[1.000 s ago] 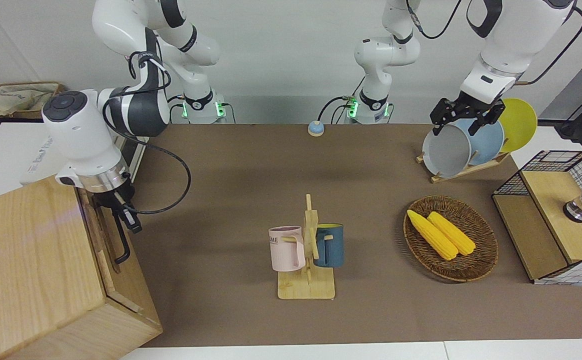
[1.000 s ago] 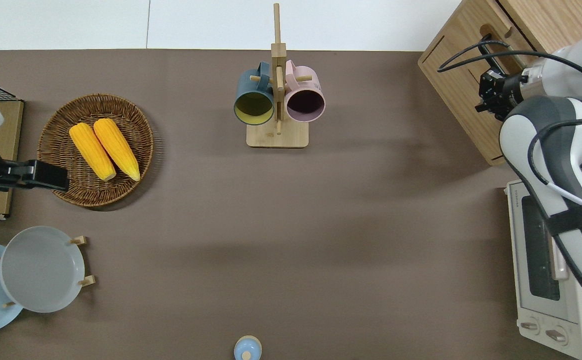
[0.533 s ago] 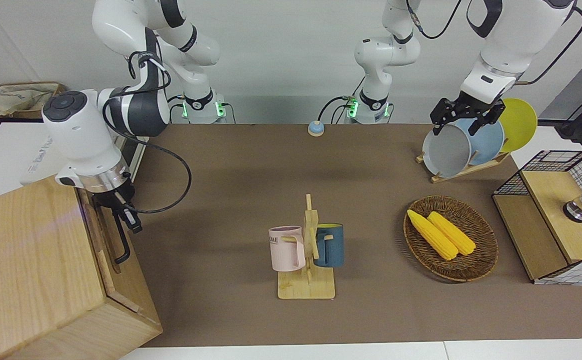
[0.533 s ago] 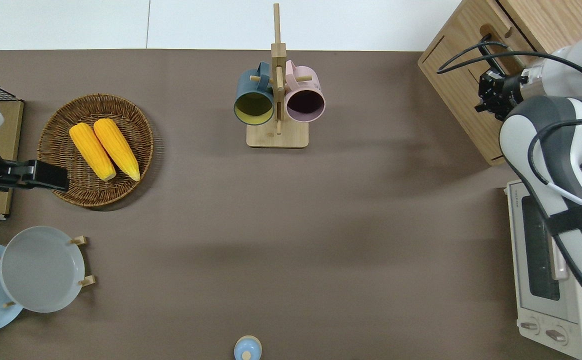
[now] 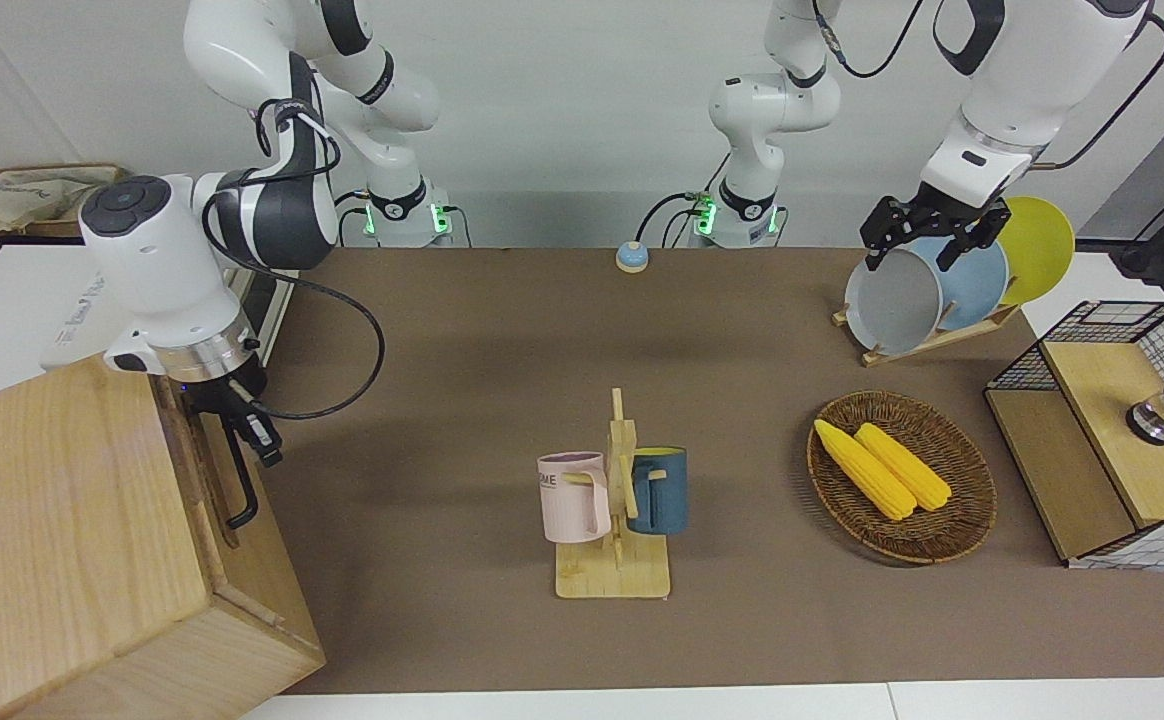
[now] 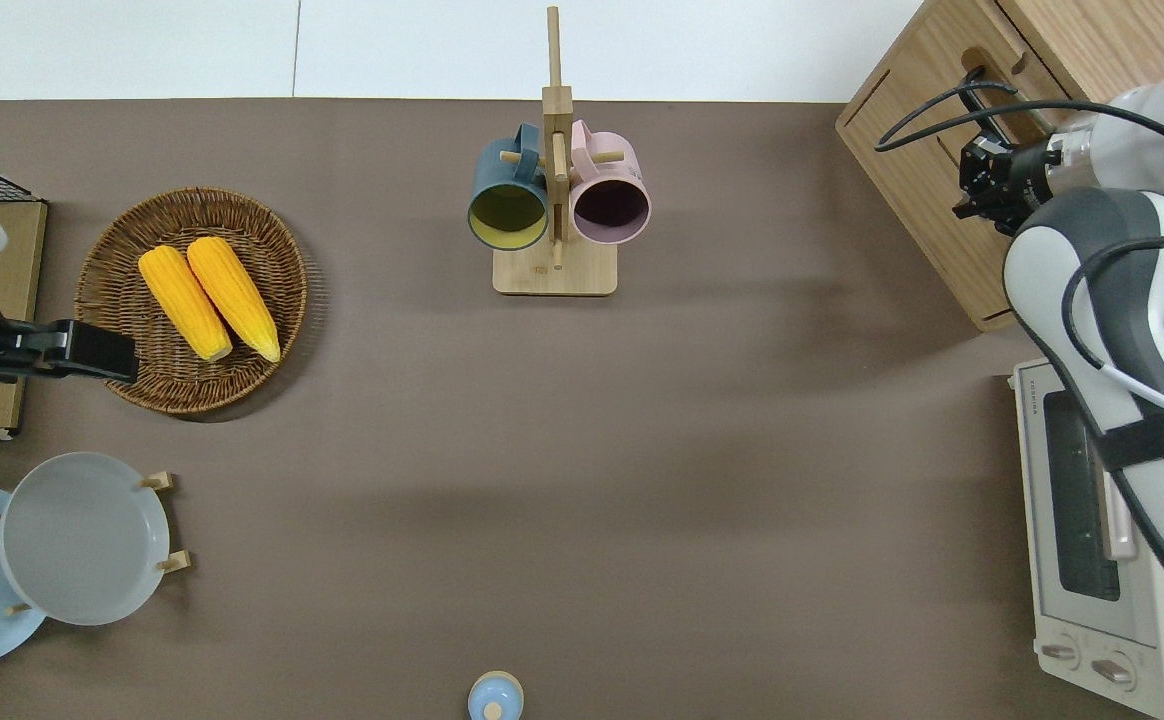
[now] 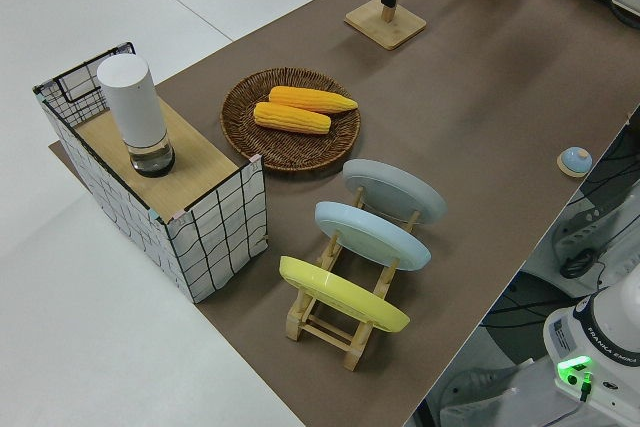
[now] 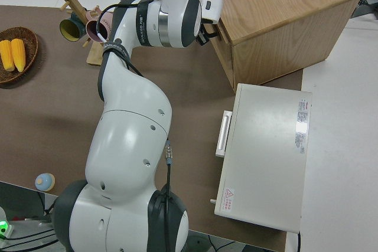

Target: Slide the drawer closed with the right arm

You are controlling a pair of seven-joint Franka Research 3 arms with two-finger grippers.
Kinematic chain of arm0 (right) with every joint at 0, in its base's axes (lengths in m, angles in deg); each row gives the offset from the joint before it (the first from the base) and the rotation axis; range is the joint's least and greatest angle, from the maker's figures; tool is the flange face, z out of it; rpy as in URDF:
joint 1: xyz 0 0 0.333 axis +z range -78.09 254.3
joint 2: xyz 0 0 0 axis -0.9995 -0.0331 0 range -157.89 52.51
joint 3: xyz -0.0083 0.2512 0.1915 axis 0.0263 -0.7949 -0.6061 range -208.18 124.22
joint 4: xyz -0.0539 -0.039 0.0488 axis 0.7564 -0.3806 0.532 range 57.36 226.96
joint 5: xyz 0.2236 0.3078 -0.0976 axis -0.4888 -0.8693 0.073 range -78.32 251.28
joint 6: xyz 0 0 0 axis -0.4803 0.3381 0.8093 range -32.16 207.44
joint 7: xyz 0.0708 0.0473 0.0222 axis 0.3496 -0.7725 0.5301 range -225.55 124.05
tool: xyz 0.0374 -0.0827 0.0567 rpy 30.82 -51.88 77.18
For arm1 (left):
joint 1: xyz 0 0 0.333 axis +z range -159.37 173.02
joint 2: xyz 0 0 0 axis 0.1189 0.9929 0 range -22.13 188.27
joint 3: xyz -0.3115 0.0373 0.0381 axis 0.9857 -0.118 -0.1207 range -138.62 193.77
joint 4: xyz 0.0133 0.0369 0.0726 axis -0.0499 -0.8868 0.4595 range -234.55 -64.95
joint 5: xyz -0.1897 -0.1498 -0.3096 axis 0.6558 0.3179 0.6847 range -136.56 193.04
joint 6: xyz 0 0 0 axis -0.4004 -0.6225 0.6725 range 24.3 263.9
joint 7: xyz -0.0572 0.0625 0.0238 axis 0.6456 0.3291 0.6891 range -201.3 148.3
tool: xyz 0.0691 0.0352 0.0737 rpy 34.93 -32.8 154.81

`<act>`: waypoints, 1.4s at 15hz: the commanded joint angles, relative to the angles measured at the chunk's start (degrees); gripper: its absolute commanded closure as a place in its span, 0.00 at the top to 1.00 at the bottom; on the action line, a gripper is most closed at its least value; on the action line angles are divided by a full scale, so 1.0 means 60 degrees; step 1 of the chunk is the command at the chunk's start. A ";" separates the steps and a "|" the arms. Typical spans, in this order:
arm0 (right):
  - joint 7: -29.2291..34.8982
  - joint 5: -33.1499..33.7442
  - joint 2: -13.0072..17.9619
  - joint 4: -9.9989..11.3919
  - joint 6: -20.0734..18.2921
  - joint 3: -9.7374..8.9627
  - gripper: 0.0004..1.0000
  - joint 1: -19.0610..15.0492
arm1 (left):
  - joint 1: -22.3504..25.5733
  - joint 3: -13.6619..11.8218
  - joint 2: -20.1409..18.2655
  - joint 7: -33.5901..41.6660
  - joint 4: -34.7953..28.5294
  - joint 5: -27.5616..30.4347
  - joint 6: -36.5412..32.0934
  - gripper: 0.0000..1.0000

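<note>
closing push under way: right gripper (image 5: 242,425) at the black handle (image 5: 240,485) of the drawer (image 5: 204,470) in the wooden cabinet (image 5: 62,540) at the right arm's table end, finger state unclear; drawer looks almost shut, so next press it flush; left arm parked.

Two glossy white jointed arms with rounded shells and dark grey joint bands are seen. The right arm (image 5: 242,200) carries a silver wrist ring, a black loose cable looped alongside and strapped on, and a black two-finger gripper (image 5: 242,425). The left arm (image 5: 1002,90) ends in a black gripper (image 5: 927,235). Green lights are shown at both bases.
</note>
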 commanded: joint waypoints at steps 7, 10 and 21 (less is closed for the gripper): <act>-0.0634 -0.0114 0.0300 -0.0192 -0.1182 -0.0074 0.00 0.0777 | 0.0037 0.0061 0.0109 0.0093 0.0234 -0.0164 -0.0188 0.99; -0.1802 -0.0114 0.0666 -0.0163 -0.2383 -0.0074 0.00 0.1305 | 0.0037 0.0061 0.0109 0.0093 0.0248 -0.0164 -0.0188 0.99; -0.6009 -0.0143 0.3054 0.1229 -0.3690 -0.0074 0.00 0.1688 | 0.0037 0.0061 0.0109 0.0093 0.0248 -0.0164 -0.0188 0.99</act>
